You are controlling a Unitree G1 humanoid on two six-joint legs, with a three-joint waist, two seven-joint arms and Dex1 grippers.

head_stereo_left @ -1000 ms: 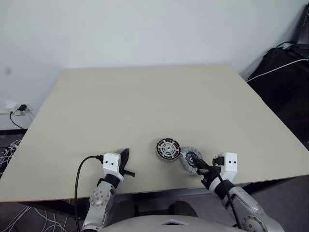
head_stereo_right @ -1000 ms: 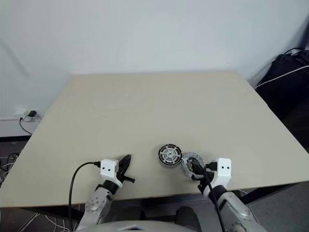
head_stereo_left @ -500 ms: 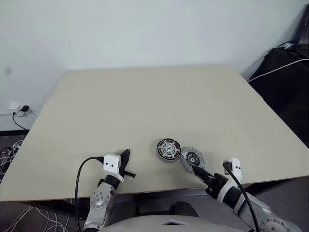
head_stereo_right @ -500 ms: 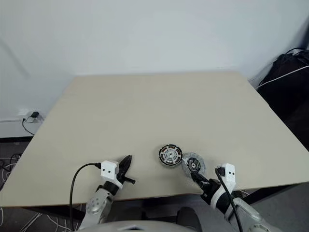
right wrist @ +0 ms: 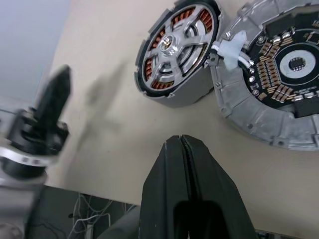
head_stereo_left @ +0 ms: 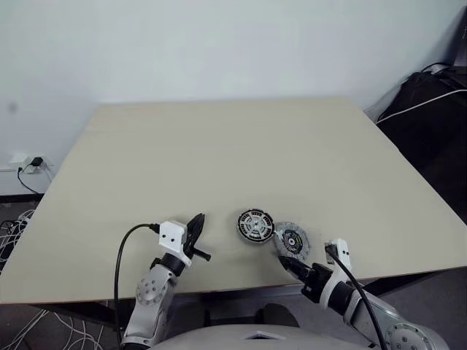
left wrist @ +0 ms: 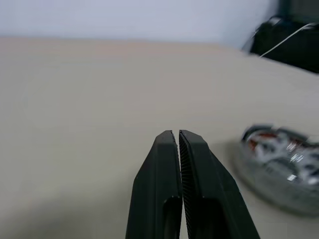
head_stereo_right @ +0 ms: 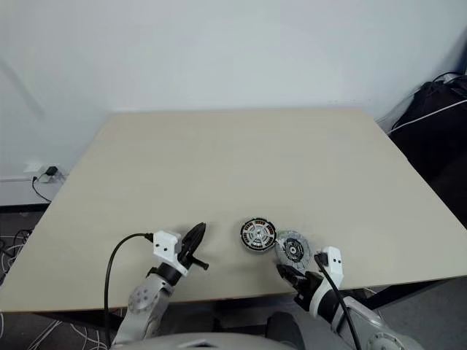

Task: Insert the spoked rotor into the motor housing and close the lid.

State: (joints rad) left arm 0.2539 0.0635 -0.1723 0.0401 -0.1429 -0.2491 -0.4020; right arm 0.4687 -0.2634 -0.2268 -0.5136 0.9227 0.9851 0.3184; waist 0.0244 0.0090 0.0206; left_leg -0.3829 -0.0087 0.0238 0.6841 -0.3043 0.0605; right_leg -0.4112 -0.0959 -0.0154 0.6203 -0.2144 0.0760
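Note:
The spoked rotor [head_stereo_left: 254,225] lies flat near the table's front edge, silver-rimmed, with copper showing between its spokes [right wrist: 177,52]. Touching it on the right is the motor housing [head_stereo_left: 292,238], dark with copper-coloured pads around a pale centre. It sits inside a grey notched rim, and I cannot tell whether that rim is the lid. My right gripper [head_stereo_left: 283,259] is shut and empty, just in front of the housing and apart from it. My left gripper [head_stereo_left: 199,218] is shut and empty, left of the rotor and pointing toward the table's far side.
The beige table [head_stereo_left: 219,146] stretches far beyond the two parts. A small white connector [right wrist: 232,45] sticks out where rotor and housing meet. A black bag with a white cable [head_stereo_left: 438,95] stands off the right edge. A wall socket and cables [head_stereo_left: 25,164] are low on the left.
My right gripper has pulled back off the housing toward the table's front edge and rolled. My left gripper has risen and shifted right toward the rotor. The parts have stayed put.

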